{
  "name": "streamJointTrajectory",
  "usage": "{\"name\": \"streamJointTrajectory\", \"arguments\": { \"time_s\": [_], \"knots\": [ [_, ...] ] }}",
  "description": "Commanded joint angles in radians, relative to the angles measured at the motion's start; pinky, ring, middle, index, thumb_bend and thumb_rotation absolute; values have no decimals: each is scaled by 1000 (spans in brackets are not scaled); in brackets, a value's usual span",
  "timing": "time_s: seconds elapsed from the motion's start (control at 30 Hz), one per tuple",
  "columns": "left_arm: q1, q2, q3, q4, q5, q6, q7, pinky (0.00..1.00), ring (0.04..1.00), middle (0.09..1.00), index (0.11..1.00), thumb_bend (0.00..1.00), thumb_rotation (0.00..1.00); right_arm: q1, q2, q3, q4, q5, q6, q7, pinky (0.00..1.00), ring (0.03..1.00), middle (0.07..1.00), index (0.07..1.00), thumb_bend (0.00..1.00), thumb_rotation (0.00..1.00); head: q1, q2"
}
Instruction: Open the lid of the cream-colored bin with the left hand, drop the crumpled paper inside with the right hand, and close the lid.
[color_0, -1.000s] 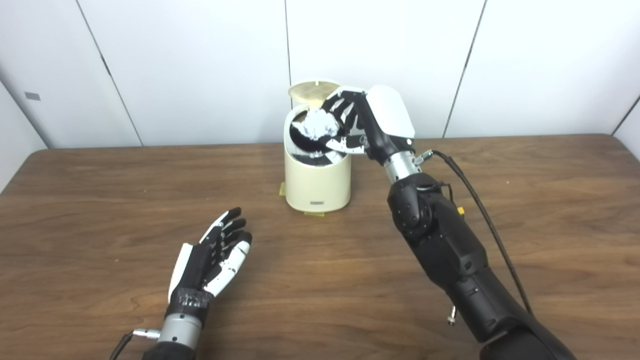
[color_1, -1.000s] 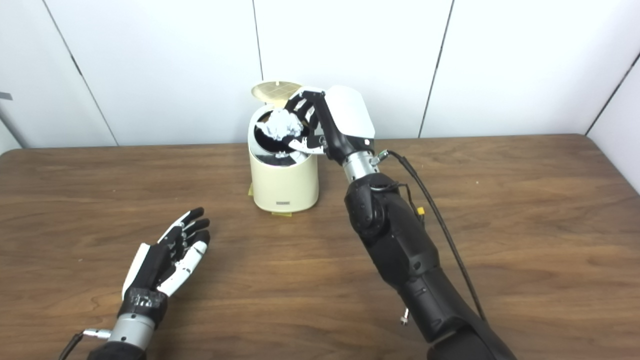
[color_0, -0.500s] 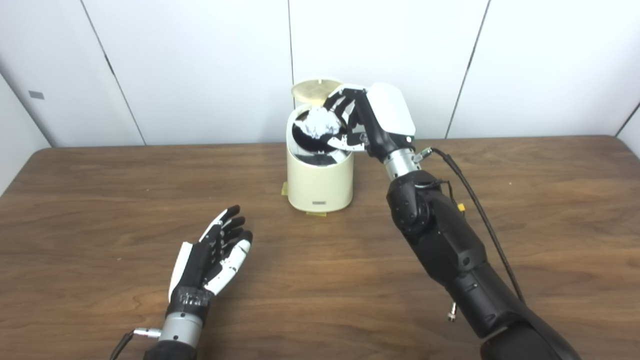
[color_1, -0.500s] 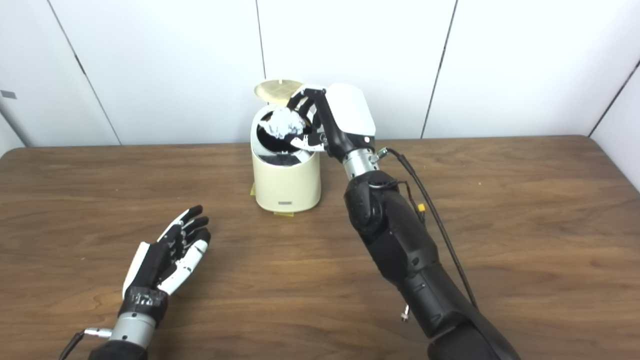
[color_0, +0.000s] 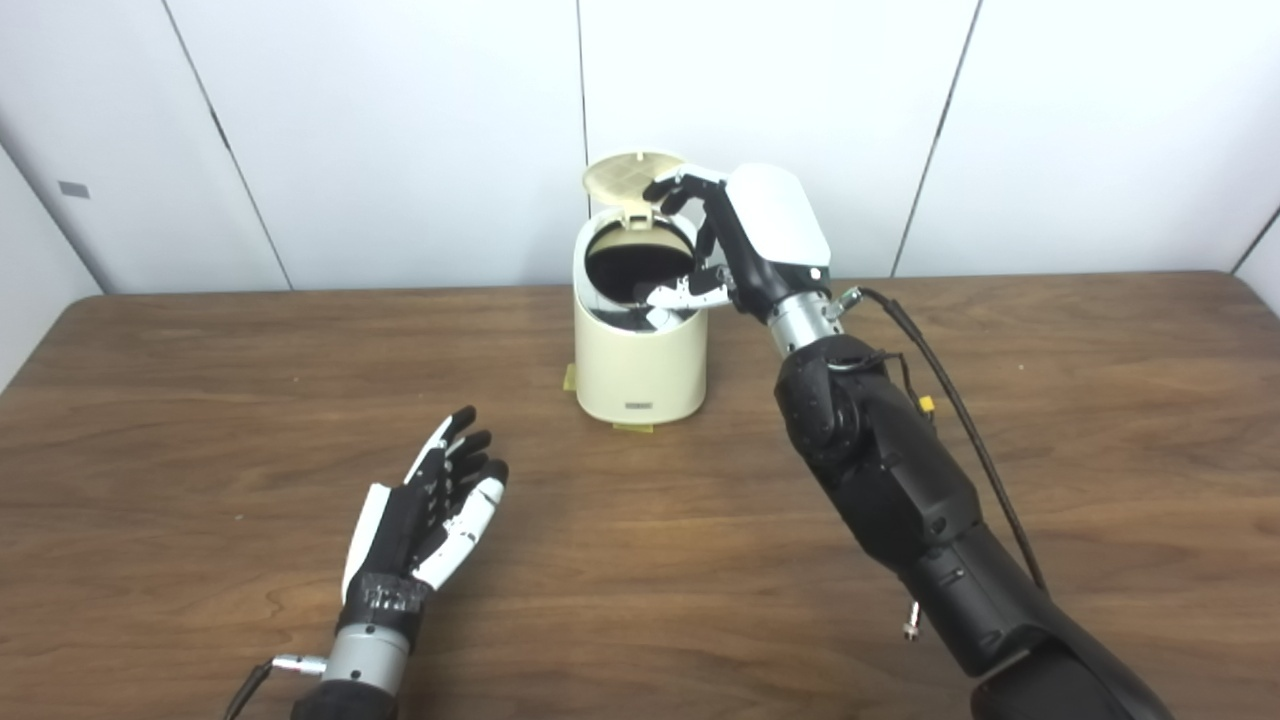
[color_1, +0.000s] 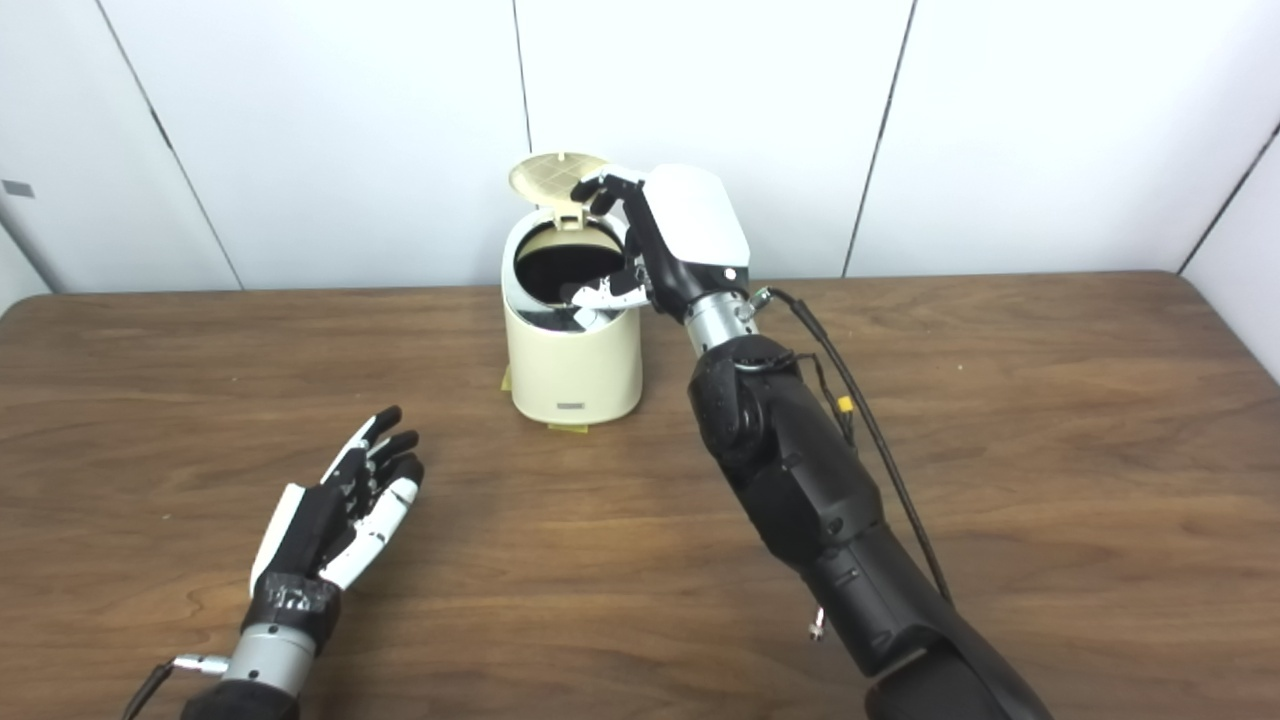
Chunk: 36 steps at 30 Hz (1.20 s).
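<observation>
- The cream-colored bin (color_0: 640, 350) stood near the far edge of the table (color_0: 200, 400), about midway along it.
- Its lid (color_0: 632, 176) stood raised behind the dark opening.
- The right hand (color_0: 735, 245) was above the bin's right rim, fingers (color_0: 672, 186) spread apart and gripping nothing.
- The crumpled paper was not visible in either view; its position could not be determined.
- The left hand (color_0: 425, 515) lay toward the near-left part of the table, fingers extended, empty, well apart from the bin.
</observation>
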<state>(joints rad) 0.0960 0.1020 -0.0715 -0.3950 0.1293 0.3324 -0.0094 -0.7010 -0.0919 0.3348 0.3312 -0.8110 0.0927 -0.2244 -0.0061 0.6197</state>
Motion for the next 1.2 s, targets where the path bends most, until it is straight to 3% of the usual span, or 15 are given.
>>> {"name": "streamJointTrajectory", "arguments": {
  "time_s": [0.0, 0.13, 0.17, 0.2, 0.23, 0.3, 0.47, 0.73, 1.0, 1.07, 1.17],
  "knots": [
    [18, -19, -4, -47, 12, -10, 4, 874, 886, 896, 977, 448, 554, -25, -17, -3, -19, -2, 2, 8, 678, 756, 764, 777, 972, 228, -2, 1],
    [18, -21, -2, -48, 10, -3, 6, 877, 889, 898, 975, 450, 553, -17, -7, -25, -14, 38, -38, -29, 606, 683, 710, 734, 943, 161, -3, 1],
    [18, -22, -2, -47, 8, -2, 6, 879, 887, 895, 973, 449, 546, -14, -1, -36, -10, 58, -67, -54, 530, 589, 601, 666, 761, 82, -3, 1],
    [18, -22, -1, -47, 8, -2, 7, 881, 887, 895, 973, 451, 543, -12, 2, -43, -7, 72, -88, -71, 458, 495, 544, 606, 640, 42, -3, 1],
    [18, -22, -2, -46, 10, -3, 7, 883, 886, 894, 973, 453, 543, -9, 4, -49, -6, 79, -107, -87, 414, 436, 509, 569, 566, 17, -1, 2],
    [17, -21, -4, -44, 13, -9, 8, 879, 886, 893, 973, 456, 553, -2, 4, -54, -16, 91, -128, -100, 379, 400, 494, 538, 512, 3, -1, 3],
    [15, -22, -6, -35, 13, -17, 9, 871, 884, 898, 978, 443, 539, 16, 10, -75, -58, 131, -151, -104, 338, 388, 514, 502, 498, 0, -4, -2],
    [-1, -30, 6, -12, -8, -16, 13, 863, 883, 891, 970, 442, 507, 40, -3, -97, -226, 142, -103, -32, 326, 387, 517, 499, 496, 0, -23, -8],
    [-104, -67, 74, 58, -123, -53, 27, 855, 877, 896, 954, 405, 438, 100, -36, -185, -354, 180, -82, 7, 306, 391, 510, 518, 495, 0, -21, -13],
    [-151, -84, 105, 73, -167, -38, 28, 865, 884, 897, 944, 407, 414, 138, -29, -228, -387, 238, -41, 33, 305, 391, 506, 520, 495, 0, -19, -14],
    [-223, -94, 140, 91, -199, 2, 30, 865, 879, 888, 928, 425, 459, 196, -4, -301, -442, 368, 60, 96, 329, 402, 491, 507, 499, 0, -22, -13]
  ]
}}
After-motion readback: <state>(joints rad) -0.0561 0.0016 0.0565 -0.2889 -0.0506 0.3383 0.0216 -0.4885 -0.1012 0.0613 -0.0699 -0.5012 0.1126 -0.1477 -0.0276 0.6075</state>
